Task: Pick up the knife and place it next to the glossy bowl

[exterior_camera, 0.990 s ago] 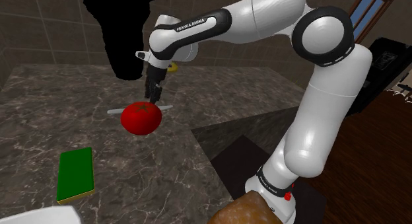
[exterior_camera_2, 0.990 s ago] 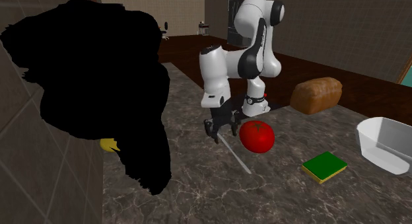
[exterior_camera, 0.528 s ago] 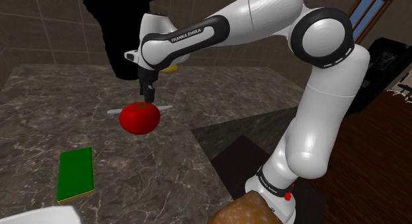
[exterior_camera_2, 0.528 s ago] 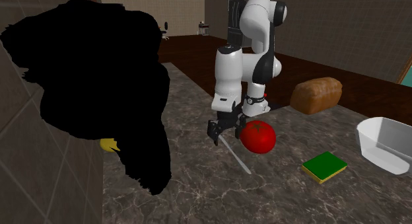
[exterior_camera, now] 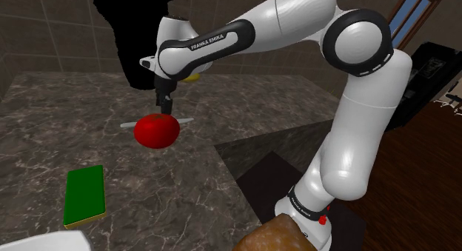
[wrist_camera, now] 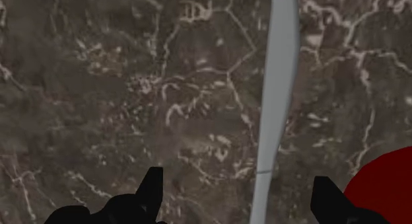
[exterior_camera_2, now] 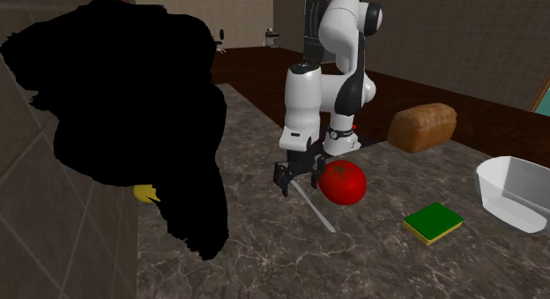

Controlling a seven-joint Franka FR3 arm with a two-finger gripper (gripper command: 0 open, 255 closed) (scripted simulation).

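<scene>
Grey and slim, the knife point(exterior_camera_2: 315, 209) lies flat on the dark veined marble counter point(exterior_camera_2: 264, 253), just beside a red tomato point(exterior_camera_2: 344, 183). In the second exterior view it runs from under the gripper point(exterior_camera_2: 297, 178) toward the near edge, on the tomato's left. In the shoulder view its two ends point(exterior_camera: 185, 121) stick out on either side of the tomato point(exterior_camera: 157, 131), on the far side of it.

The black gripper point(exterior_camera: 164, 107) hangs low over the knife's far end with its fingers spread apart and clasping nothing. In the wrist view the knife point(wrist_camera: 277, 90) passes between the fingers of the gripper point(wrist_camera: 238, 176), closer to the one beside the tomato point(wrist_camera: 386, 189). Neither finger touches it, and bare counter point(wrist_camera: 99, 90) shows around it.

The white bowl point(exterior_camera_2: 507, 205) sits at the second exterior view's right, well apart from the knife. A green block point(exterior_camera_2: 434, 222) with a yellow edge lies between the tomato and the bowl. A brown loaf of bread point(exterior_camera_2: 423, 127) rests farther back on the right, near the arm's base. A large black area point(exterior_camera_2: 132, 112) covers the left wall in that view, with a small yellow thing point(exterior_camera_2: 145, 194) at its lower edge.
</scene>
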